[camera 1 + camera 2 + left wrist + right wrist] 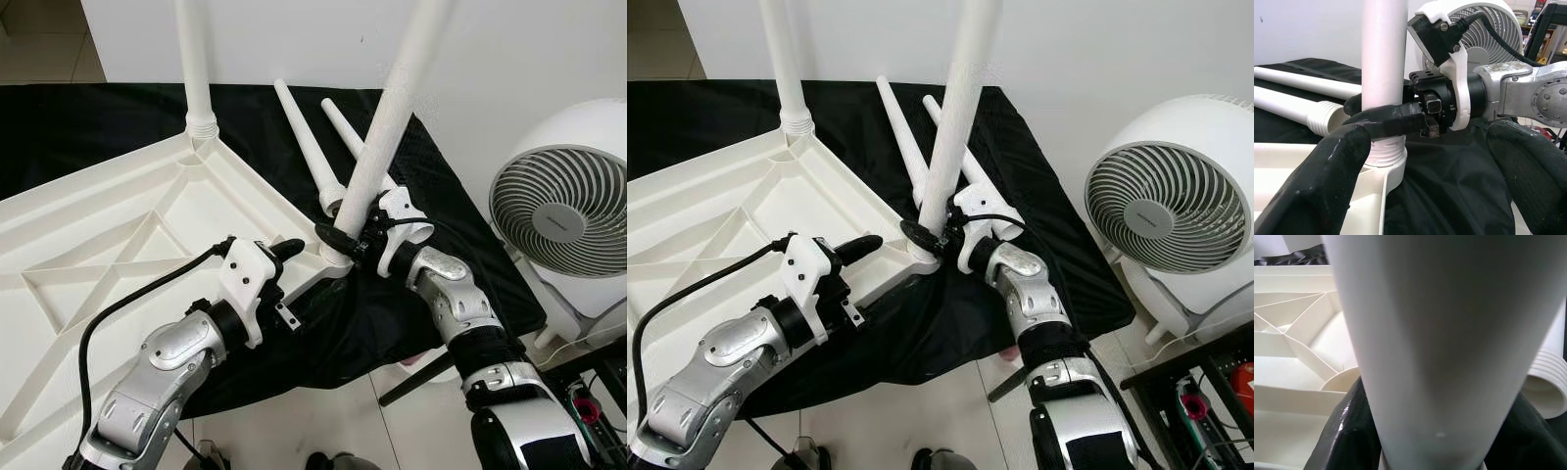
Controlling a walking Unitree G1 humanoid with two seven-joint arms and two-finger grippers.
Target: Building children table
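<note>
A white plastic tabletop (118,245) lies upside down on a black cloth. One white leg (196,69) stands in its far corner socket. A second white leg (387,127) stands tilted in the near right corner socket (336,258). My right gripper (345,235) is shut on this leg just above its threaded base, with one black finger (1388,120) wrapped across its front. My left gripper (1430,147) is open a little to the left of that corner, at the tabletop's edge, with nothing between its fingers. Two loose legs (306,147) lie on the cloth behind.
A white round fan (563,201) stands on the floor to the right. A dark rack (598,392) is at the lower right. The black cloth (431,176) hangs over the support's near edge, and a white wall rises behind.
</note>
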